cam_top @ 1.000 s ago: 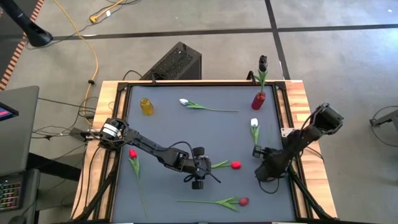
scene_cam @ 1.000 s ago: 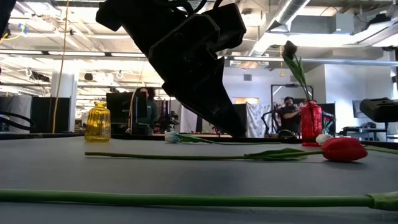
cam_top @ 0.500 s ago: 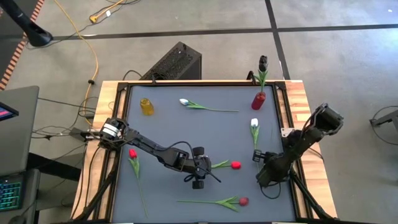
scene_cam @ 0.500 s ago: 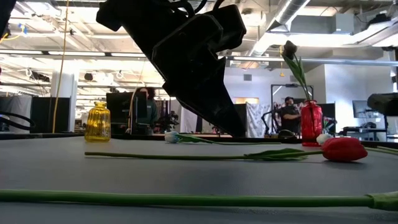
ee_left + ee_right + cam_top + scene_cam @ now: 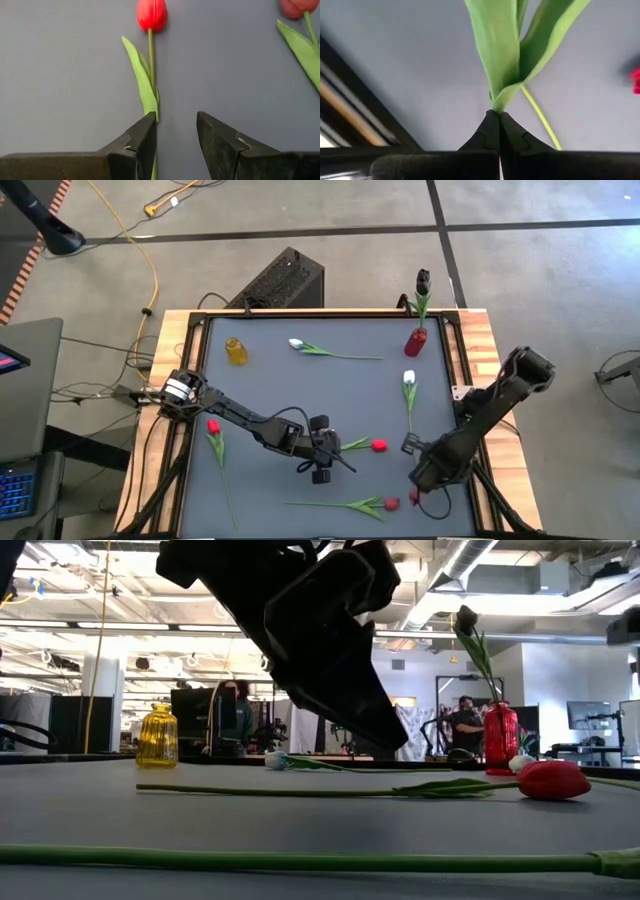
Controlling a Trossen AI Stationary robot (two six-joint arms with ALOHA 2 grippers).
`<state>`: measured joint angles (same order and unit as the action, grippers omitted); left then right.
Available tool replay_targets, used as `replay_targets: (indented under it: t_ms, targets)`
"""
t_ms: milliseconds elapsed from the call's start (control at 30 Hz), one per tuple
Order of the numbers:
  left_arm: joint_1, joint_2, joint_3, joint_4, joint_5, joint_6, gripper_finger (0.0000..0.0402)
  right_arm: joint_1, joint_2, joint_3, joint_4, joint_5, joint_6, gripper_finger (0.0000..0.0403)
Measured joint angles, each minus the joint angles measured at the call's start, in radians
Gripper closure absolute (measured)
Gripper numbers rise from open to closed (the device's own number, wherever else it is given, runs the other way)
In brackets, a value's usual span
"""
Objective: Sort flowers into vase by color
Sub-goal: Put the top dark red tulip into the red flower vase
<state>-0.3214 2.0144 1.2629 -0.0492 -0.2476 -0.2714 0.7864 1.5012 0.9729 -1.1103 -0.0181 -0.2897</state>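
My left gripper [image 5: 318, 461] is open and low over the table. Its fingers [image 5: 145, 135] stand at the stem [image 5: 151, 55] of a red tulip [image 5: 378, 445] that lies flat. Whether the stem touches the finger beside it, I cannot tell. My right gripper [image 5: 412, 445] is shut on another red tulip [image 5: 408, 378] near the table's right edge. A red vase [image 5: 415, 341] holds a dark tulip [image 5: 423, 280]. A yellow vase [image 5: 236, 351] stands at the far left. My right gripper pinches its red tulip between its two shut fingertips where the green leaves fork from the stem [image 5: 496, 106]. The leaves spread away beyond the fingertips. The held end is raised, and a white tulip [image 5: 520, 762] rests on the table.
Another white tulip [image 5: 296, 343] lies near the far edge, a red one [image 5: 213, 426] at the left, and a red one [image 5: 390, 503] along the near edge. A raised frame [image 5: 452, 330] rims the table. Open mat lies in the middle.
My right gripper has risen, staying shut and taking a red tulip up with it. The white tulips have stayed on the table. My left gripper has shifted slightly toward the table's right.
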Motion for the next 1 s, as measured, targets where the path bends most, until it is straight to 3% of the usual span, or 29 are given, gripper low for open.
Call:
replay_targets:
  t_ms: [200,300,567,800,1000]
  targets:
    - [0.000,0.000,0.000,0.000,0.000,0.020,0.0272,0.000,-0.170,0.032,0.017,-0.034,0.138,0.0385]
    - [0.000,0.000,0.000,0.001,-0.001,0.021,0.0272,0.000,-0.278,0.032,0.084,0.003,0.174,0.0385]
    - [0.000,0.000,0.000,0.016,-0.025,0.025,0.0272,-0.023,-0.550,0.032,0.264,0.188,0.178,0.0385]
    - [0.000,0.000,0.000,0.018,-0.026,0.023,0.0272,-0.096,-0.693,0.032,0.377,0.296,0.230,0.0385]
    - [0.000,0.000,0.000,0.028,-0.026,0.018,0.0272,-0.190,-0.750,0.032,0.412,0.558,0.237,0.0385]
